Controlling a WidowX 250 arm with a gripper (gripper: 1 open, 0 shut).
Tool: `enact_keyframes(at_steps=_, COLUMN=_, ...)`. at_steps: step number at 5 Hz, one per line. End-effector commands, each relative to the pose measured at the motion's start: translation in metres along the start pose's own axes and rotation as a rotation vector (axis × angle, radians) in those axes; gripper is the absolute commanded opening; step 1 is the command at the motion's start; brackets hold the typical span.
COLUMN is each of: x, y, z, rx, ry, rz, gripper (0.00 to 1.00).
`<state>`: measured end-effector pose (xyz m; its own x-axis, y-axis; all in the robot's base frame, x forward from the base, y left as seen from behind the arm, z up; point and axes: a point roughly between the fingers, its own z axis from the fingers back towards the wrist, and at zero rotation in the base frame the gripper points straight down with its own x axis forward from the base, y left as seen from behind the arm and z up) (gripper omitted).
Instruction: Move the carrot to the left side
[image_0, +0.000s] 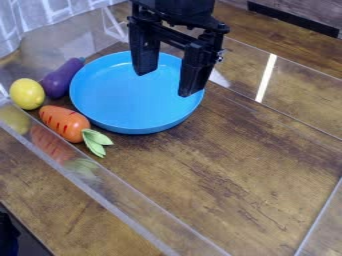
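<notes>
At lower left of frame, carrot (63, 123), leaves toward lower right; likely light, firm, slightly slippery, best gripped across the ridged orange middle; claw (171, 84), upper centre, fingers apart, holding nothing.

Gripper (170, 79): black, above the plate, fingers apart and pointing down.
Plate (131, 112): blue, round, lying on the table, left of centre.
Carrot (62, 122): orange with darker ridges, lying just beside the plate at its near left; green leaves (95, 139) point to the near right.
Eggplant (59, 79): purple, at the plate's left edge, farther off than the carrot; whether it touches the plate cannot be determined.
Lemon (27, 94): yellow, left of the eggplant and close to it.
Table (247, 170): brown, wood-grained.
Clear panel (118, 203): slants across the near left, showing reflections.
</notes>
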<state>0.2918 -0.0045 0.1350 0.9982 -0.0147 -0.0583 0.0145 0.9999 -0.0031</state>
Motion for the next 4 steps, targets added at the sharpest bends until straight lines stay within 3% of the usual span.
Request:
enact_keyframes(at_steps=1, x=0.002, y=0.001, z=-0.003, rx=-0.002, ry=0.002, rz=-0.002, gripper=1.00)
enact_keyframes(at_steps=2, x=0.004, y=0.002, z=-0.005, rx=-0.004, ry=0.001, rz=-0.002, gripper=1.00)
enact_keyframes(at_steps=4, x=0.005, y=0.005, z=0.010, rx=-0.008, ry=-0.033, rz=0.006, gripper=1.00)
